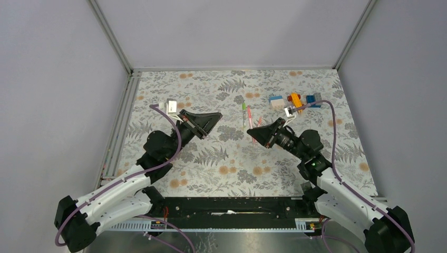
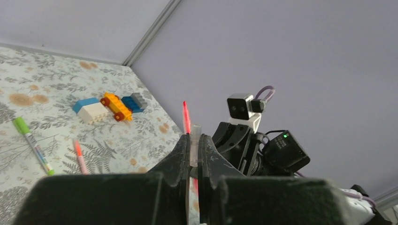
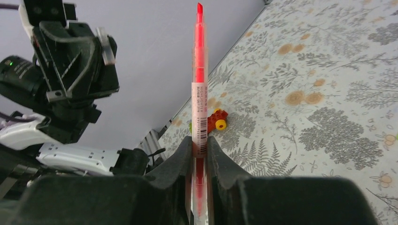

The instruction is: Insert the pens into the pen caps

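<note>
Both arms are up over the floral worktop [image 1: 211, 174], facing each other, and this looks like the mating step. The right gripper [image 3: 199, 144] has its jaws pinched tight on a pink-red pen [image 3: 199, 56], gripped low on the barrel with the bare tip sticking well out ahead. Opposite, the left gripper [image 2: 193, 143] has its jaws all but closed on a short pale tube, the pen cap [image 2: 194, 130] by the look of it, its mouth poking just past the fingertips. In the left wrist view the pen's tip shows beyond the cap, near it but apart. To do this well, I'd bring the two axes into one line first, then push slowly along it — with that long overhang, any tilt could send the tip glancing off the rim. On the worktop lie a white-and-green pen [image 2: 33, 145] and a pink pen [image 2: 80, 157], with toy blocks [image 2: 110, 107] beyond. The held pen carries a white label [image 3: 201, 117] — barcode and fine print, too small to read.
</note>
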Robot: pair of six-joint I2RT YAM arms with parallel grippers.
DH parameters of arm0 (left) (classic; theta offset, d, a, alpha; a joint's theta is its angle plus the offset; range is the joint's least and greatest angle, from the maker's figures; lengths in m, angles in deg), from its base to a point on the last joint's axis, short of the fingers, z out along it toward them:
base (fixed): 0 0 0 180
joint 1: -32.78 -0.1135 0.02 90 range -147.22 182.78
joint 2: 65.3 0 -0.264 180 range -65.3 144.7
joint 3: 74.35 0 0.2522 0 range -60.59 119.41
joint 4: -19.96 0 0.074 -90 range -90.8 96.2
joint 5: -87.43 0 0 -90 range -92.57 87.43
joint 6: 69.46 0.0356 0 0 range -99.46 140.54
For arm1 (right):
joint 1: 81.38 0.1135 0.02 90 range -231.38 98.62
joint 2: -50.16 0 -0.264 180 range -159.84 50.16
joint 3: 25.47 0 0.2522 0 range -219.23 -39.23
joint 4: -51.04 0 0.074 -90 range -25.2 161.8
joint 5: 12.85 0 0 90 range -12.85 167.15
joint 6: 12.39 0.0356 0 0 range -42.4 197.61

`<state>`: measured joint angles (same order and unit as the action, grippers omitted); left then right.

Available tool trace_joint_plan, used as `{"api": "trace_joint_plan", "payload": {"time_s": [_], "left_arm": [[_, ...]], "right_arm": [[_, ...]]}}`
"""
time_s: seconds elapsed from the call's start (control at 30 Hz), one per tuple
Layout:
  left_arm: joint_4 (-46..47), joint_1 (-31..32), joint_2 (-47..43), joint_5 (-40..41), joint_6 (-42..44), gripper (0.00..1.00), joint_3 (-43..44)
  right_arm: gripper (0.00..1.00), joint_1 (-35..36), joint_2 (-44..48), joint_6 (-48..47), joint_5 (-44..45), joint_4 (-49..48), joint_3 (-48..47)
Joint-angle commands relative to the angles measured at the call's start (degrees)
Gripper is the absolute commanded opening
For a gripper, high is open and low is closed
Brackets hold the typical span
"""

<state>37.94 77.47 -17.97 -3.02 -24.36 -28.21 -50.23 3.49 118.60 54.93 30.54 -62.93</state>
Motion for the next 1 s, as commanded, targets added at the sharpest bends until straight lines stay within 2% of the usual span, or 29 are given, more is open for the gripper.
{"api": "trace_joint_plan", "payload": {"time_s": [0.0,0.2,0.37,0.97], "left_arm": [[7.37,-0.97,0.89,-3.34,-3.02,0.0,3.74],[11.86,-2.1,3.16,-6.39,-6.41,0.0,4.47],[13.95,-2.67,3.61,-7.94,-7.86,0.0,4.35],[19.64,-2.98,6.61,-10.71,-10.49,0.0,4.27]], "right_arm": [[0.0,2.69,-0.14,-2.84,-4.16,-2.51,-2.69],[0.0,9.38,1.8,-8.12,0.48,0.71,-4.19],[0.0,9.74,3.95,-10.8,-1.06,2.93,-4.87],[0.0,12.81,2.56,-13.1,-4.3,4.97,-8.77]]}}
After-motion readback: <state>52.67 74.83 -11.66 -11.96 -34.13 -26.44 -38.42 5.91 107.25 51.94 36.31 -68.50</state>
